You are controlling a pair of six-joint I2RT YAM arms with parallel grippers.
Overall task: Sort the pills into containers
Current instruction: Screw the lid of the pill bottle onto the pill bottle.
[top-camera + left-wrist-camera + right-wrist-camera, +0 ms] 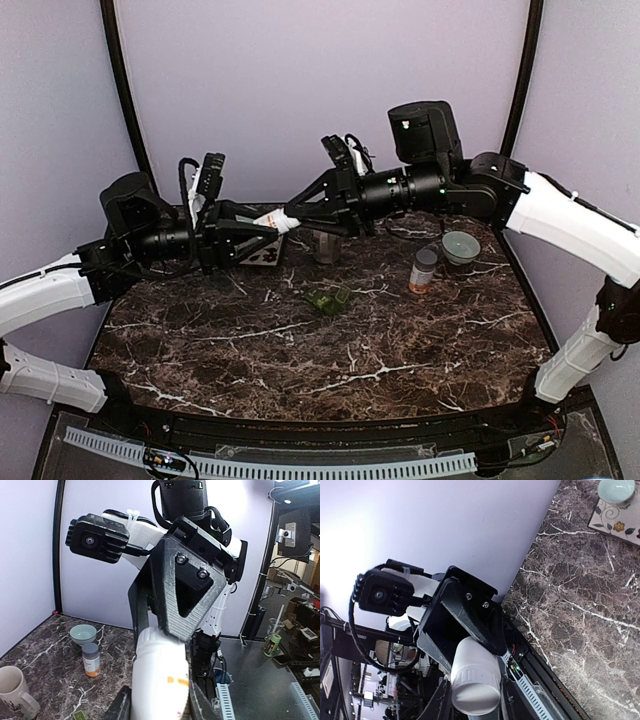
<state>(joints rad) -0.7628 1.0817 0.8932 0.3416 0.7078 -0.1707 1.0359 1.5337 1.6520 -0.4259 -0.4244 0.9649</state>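
The left gripper [260, 228] is closed on the body of a white pill bottle [277, 220], its two dark fingers pressed against the sides. The bottle lies nearly level in the air above the table, and orange marks show on its label in the left wrist view. The right gripper [300, 216] reaches in from the opposite side, its fingers closed on the other end of the same bottle. In the right wrist view, the ribbed white cap [475, 690] sits between those fingers. The two arms thus meet nose to nose over the back half of the dark marble table [300, 370], with the bottle bridging them. The small dark green pill box [328, 298] lies flat on the table near its middle. It is in front of the raised bottle and a little to the right, apart from both grippers. To its right stands an orange bottle [424, 270] with a grey cap, with a pale green bowl [460, 246] just behind that. A cream mug [15, 692] also stands on the marble, at the lower left of the left wrist view.
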